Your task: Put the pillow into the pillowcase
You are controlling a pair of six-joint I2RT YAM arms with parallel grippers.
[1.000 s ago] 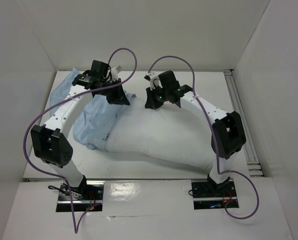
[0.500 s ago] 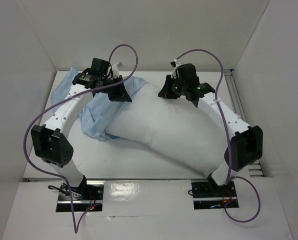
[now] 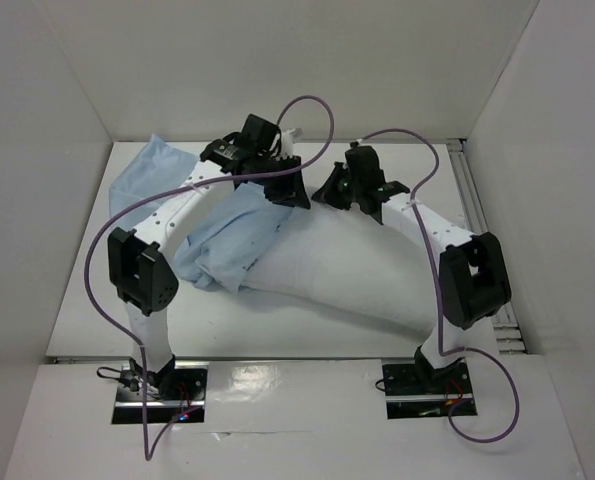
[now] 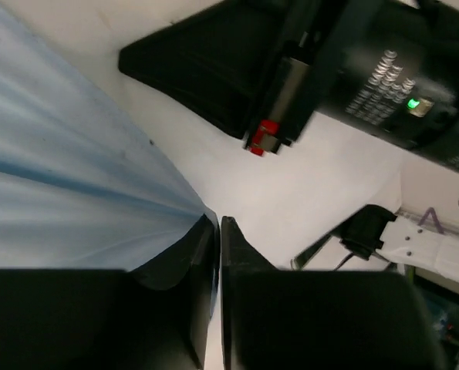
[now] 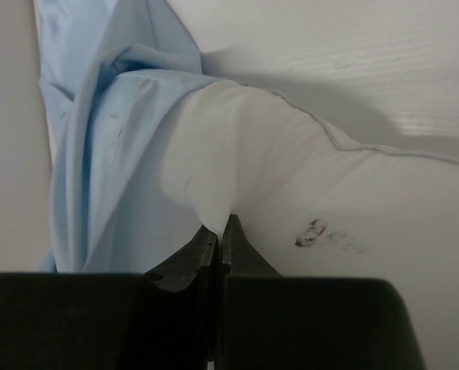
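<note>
The white pillow (image 3: 347, 270) lies across the middle of the table, its left end inside the light blue pillowcase (image 3: 227, 235). My left gripper (image 3: 289, 190) is slightly open around the pillowcase's edge, which fans out taut in the left wrist view (image 4: 75, 193) from the gripper (image 4: 219, 223). My right gripper (image 3: 329, 192) is shut on a pinch of the pillow's far edge. In the right wrist view the gripper (image 5: 220, 230) holds white pillow fabric (image 5: 237, 162), with the pillowcase (image 5: 98, 154) draped over the pillow to the left. The two grippers are close together at the back.
The pillowcase's far end (image 3: 152, 165) trails toward the back left corner. White walls enclose the table on three sides. A metal rail (image 3: 482, 215) runs along the right edge. A dark smudge (image 5: 325, 235) marks the pillow.
My left gripper has moved right with the pillowcase, pulling it further over the pillow's end. My right gripper has shifted slightly right with the pillow; the two grippers are now nearly touching.
</note>
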